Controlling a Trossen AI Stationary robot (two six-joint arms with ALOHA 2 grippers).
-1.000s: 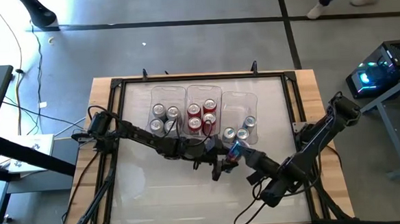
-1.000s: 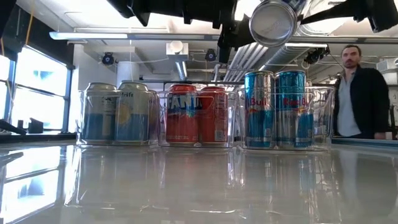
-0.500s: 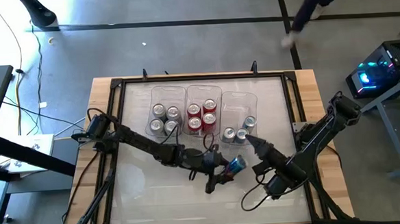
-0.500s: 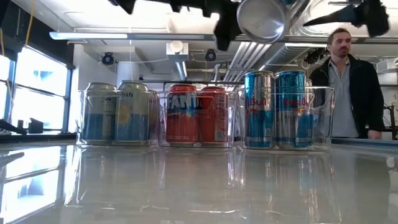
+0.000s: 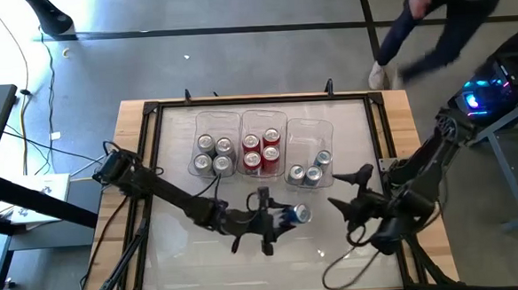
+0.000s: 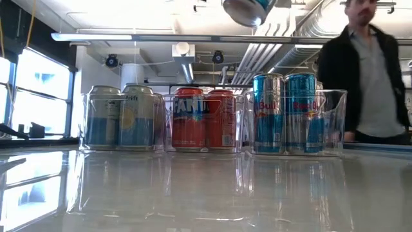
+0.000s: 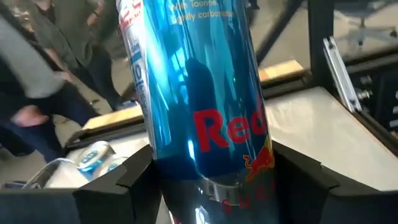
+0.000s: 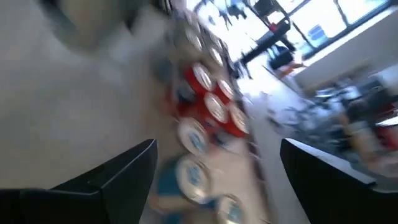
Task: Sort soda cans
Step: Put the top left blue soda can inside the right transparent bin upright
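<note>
A blue soda can (image 7: 199, 112) fills the left wrist view. My left gripper (image 5: 281, 217) is shut on it above the table's middle, near the front; in the low view only the can (image 6: 248, 8) shows, at the top edge. My right gripper (image 5: 350, 186) hangs open and empty to its right, with nothing between its fingers (image 8: 124, 168). Three clear bins stand side by side at the far middle. They hold upright silver-grey cans (image 5: 213, 154), red cans (image 5: 261, 149) and blue cans (image 5: 312, 166). My left gripper holds the blue can by the end of its body (image 7: 214, 186), pinched between the two fingers (image 7: 124, 180), one on each side. The fingers come roughly level from the table's left and lie across the can. The can is lifted clear, roughly upright, its top leaning (image 5: 303, 214) toward the right.
The bins (image 6: 212, 122) sit in a row across the far middle, with bare tabletop (image 5: 203, 263) in front of them. A black frame (image 5: 151, 111) rims the table. A person (image 5: 447, 11) walks past beyond the far right corner and shows as a person (image 6: 367, 71) in the low view.
My right gripper has drawn back from the blue can toward the table's right edge, and its arm has pulled back too. My left gripper, still shut on the can, has carried it toward the near edge and upward. The person has walked along behind the table.
</note>
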